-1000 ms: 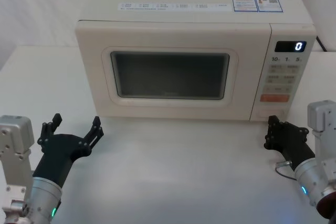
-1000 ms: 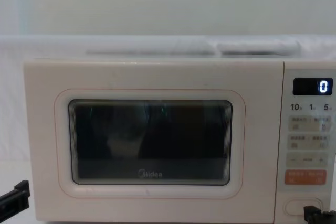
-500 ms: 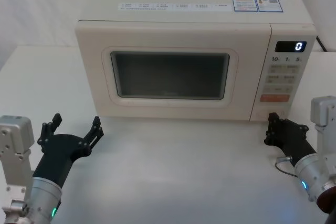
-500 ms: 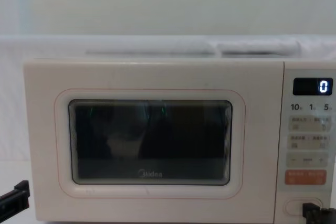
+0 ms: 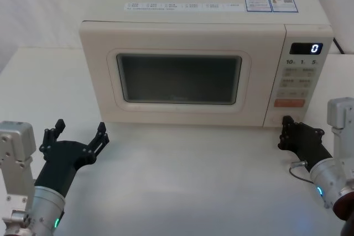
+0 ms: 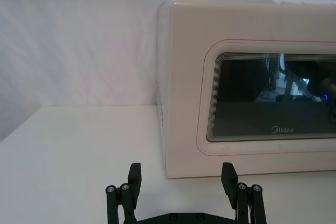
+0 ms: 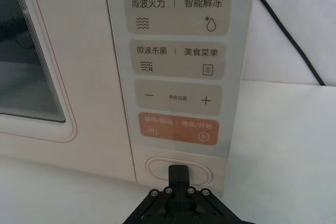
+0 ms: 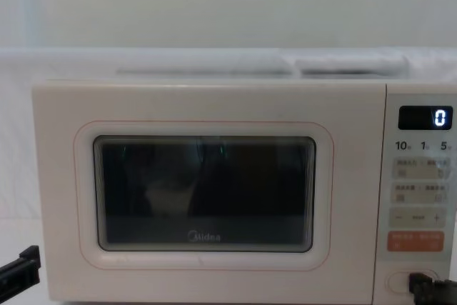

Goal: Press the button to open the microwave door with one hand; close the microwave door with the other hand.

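Right claw [image 7: 179, 171] closed up, tip on the oval door button [image 7: 178, 169], nearer than a second ago.
Microwave door [image 5: 177, 78] shut; microwave [image 5: 202, 64] square on the white table [image 5: 188, 181]. Left claw [image 5: 77, 139] spread wide, empty, over bare table off the front left corner.

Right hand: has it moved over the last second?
Yes. The right hand has crept forward toward the microwave, its tip now at the oval door button below the orange key.
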You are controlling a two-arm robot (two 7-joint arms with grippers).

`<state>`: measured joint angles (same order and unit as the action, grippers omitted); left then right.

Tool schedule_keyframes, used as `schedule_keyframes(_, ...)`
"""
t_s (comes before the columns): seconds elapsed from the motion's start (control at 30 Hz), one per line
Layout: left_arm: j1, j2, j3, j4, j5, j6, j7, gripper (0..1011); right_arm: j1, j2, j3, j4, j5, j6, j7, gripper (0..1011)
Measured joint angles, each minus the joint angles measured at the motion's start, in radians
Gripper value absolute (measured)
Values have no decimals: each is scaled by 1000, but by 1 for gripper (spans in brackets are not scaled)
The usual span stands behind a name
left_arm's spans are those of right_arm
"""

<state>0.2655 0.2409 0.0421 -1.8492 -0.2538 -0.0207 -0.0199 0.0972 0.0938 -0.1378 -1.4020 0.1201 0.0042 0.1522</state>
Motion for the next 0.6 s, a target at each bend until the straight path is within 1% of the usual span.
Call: schedule_keyframes(0.6, 0, 0, 0, 0, 0, 0, 0, 1001, 29, 2, -13, 37, -18, -3, -10, 0)
